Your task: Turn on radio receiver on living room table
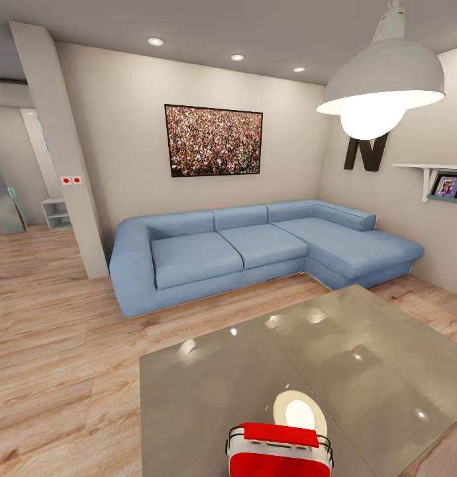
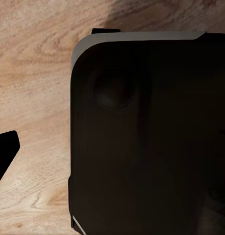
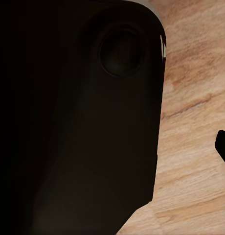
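One small red radio receiver (image 1: 279,449) with white trim sits at the near edge of the glossy grey rectangular table (image 1: 361,371), right at the foot of the head view.

Behind it on the tabletop glows the reflection of the white pendant lamp (image 1: 381,83) that hangs at upper right. Past the table, across the light wood floor (image 1: 56,344), the blue L-shaped sofa (image 1: 255,248) runs along the beige wall, and above it hangs the framed crowd photo (image 1: 214,140). A white wall shelf (image 1: 427,169) with a small picture shows at far right. Over to the wrist views: both look down on wood floor beside a big dark rounded body. A black sliver pokes in at the edge of each, but whether the fingers stand apart or together on either arm, I cannot tell.
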You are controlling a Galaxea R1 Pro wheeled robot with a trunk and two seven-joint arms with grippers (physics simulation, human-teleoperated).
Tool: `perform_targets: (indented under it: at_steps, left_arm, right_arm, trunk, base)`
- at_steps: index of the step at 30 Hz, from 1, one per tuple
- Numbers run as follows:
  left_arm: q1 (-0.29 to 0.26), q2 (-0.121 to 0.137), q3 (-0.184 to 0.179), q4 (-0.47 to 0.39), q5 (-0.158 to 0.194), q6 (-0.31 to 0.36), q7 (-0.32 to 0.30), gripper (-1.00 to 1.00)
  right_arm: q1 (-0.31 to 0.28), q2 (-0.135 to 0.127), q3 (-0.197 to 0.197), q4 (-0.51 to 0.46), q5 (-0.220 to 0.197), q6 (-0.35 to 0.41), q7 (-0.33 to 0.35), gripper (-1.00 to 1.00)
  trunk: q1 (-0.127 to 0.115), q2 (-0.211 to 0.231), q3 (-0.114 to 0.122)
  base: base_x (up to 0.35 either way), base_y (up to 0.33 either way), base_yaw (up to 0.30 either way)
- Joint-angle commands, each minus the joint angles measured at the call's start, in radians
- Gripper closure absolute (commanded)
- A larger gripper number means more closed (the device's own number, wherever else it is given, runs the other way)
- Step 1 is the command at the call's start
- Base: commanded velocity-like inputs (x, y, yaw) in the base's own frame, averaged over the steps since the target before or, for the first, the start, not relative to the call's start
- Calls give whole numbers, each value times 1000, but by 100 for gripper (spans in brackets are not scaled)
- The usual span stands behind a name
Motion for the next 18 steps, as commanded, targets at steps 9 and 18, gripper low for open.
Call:
perform_targets:
  at_steps: [9,18]
  left_arm:
    - [0,-1,0,0,0,0,0,-100]
    - [0,-1,0,0,1,0,0,-100]
  right_arm:
    - [0,0,0,0,0,0,0,-100]
    - [0,0,0,0,0,0,0,-100]
  trunk:
    - [-4,7,3]
    - [-38,70,31]
  base:
    - [0,0,0]
    - [0,0,0]
